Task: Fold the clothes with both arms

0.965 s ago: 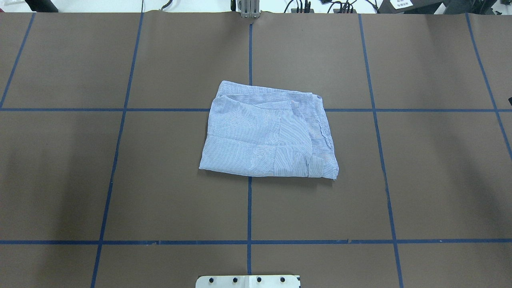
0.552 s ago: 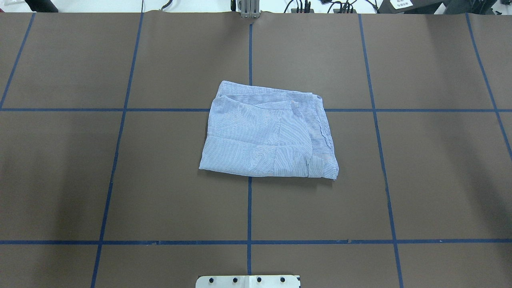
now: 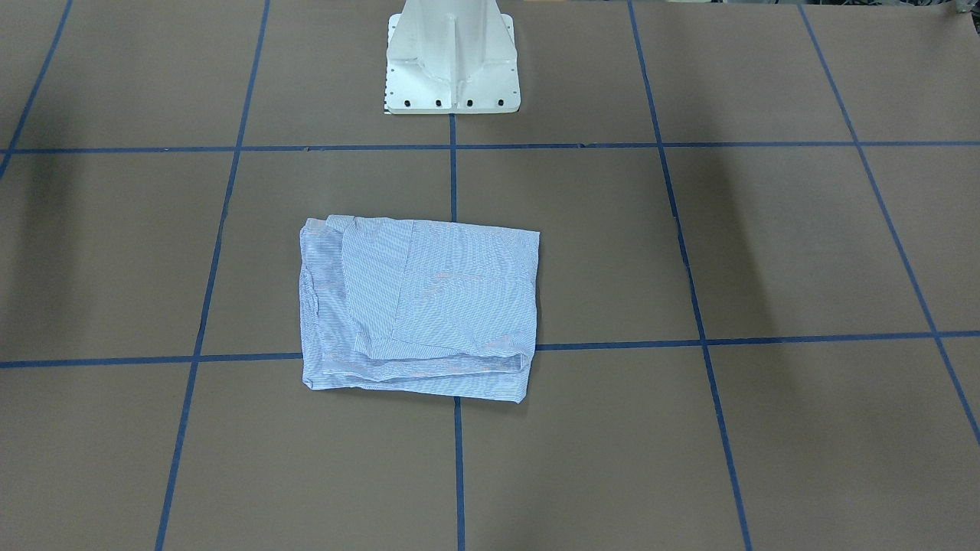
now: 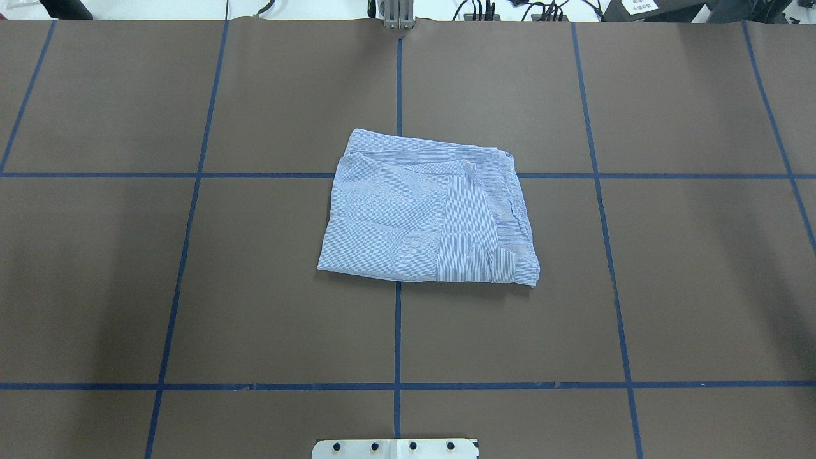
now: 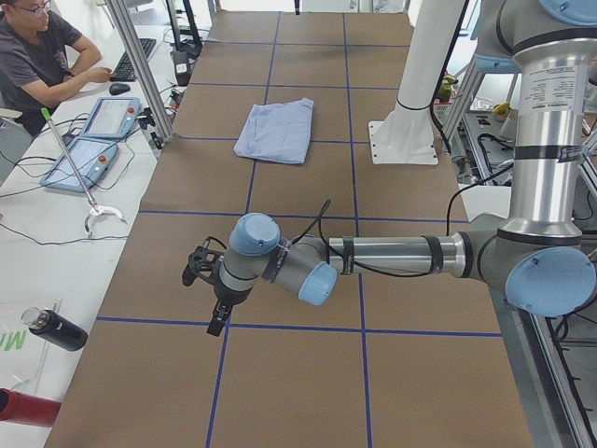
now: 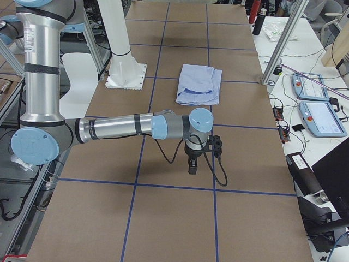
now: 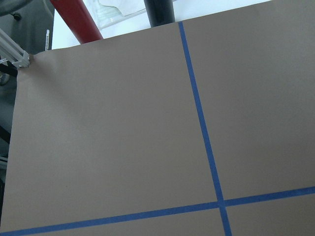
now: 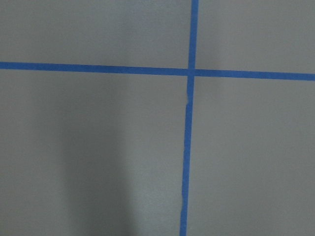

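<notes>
The light blue striped shirt [image 4: 421, 217] lies folded into a rough rectangle at the middle of the brown table, with nothing touching it. It also shows in the front view [image 3: 417, 306] and in both side views [image 5: 275, 131] [image 6: 199, 84]. The left gripper [image 5: 216, 322] hangs over the table's left end, far from the shirt. The right gripper [image 6: 192, 169] hangs over the table's right end, also far from it. Both show only in the side views, so I cannot tell whether they are open or shut. The wrist views show bare table and blue tape.
The white pedestal base [image 3: 452, 69] stands at the robot's edge of the table. Blue tape lines [image 4: 397, 331] grid the surface. A seated operator [image 5: 37, 56], teach pendants [image 5: 93, 140] [image 6: 319, 114] and a black bottle [image 5: 56, 329] are on benches beyond the far edge.
A small dark part at the overhead view's right edge has gone out of view. The shirt has not moved.
</notes>
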`<move>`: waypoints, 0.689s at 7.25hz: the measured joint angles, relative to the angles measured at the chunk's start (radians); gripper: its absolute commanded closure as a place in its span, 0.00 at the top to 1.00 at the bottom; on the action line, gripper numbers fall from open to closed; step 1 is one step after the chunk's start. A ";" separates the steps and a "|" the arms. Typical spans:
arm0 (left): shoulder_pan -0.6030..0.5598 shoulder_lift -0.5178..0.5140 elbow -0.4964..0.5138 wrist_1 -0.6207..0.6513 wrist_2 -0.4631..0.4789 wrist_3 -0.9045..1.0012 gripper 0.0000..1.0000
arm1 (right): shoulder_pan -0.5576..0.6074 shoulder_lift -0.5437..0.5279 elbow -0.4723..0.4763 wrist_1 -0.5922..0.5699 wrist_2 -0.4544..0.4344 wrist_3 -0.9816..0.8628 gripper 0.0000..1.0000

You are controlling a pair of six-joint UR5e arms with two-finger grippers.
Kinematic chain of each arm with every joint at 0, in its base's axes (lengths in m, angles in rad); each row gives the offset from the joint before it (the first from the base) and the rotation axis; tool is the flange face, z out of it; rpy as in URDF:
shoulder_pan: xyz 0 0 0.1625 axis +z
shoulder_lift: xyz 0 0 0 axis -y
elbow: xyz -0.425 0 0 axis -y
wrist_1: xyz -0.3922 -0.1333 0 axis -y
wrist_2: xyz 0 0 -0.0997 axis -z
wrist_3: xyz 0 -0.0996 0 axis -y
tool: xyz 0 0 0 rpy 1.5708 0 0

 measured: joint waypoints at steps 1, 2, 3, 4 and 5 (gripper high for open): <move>0.017 -0.007 -0.072 0.198 0.013 0.073 1.00 | 0.003 0.000 -0.004 -0.001 -0.014 0.005 1.00; 0.033 -0.009 -0.137 0.382 0.044 0.138 1.00 | 0.005 0.003 -0.005 -0.001 -0.018 0.008 1.00; 0.040 -0.003 -0.163 0.476 0.067 0.174 1.00 | 0.006 0.005 -0.005 -0.003 -0.012 0.009 1.00; 0.041 0.002 -0.138 0.509 0.065 0.189 1.00 | 0.007 0.002 -0.005 -0.007 0.013 0.009 1.00; 0.041 0.004 -0.084 0.508 0.022 0.196 1.00 | 0.009 -0.009 -0.008 -0.008 0.050 0.009 1.00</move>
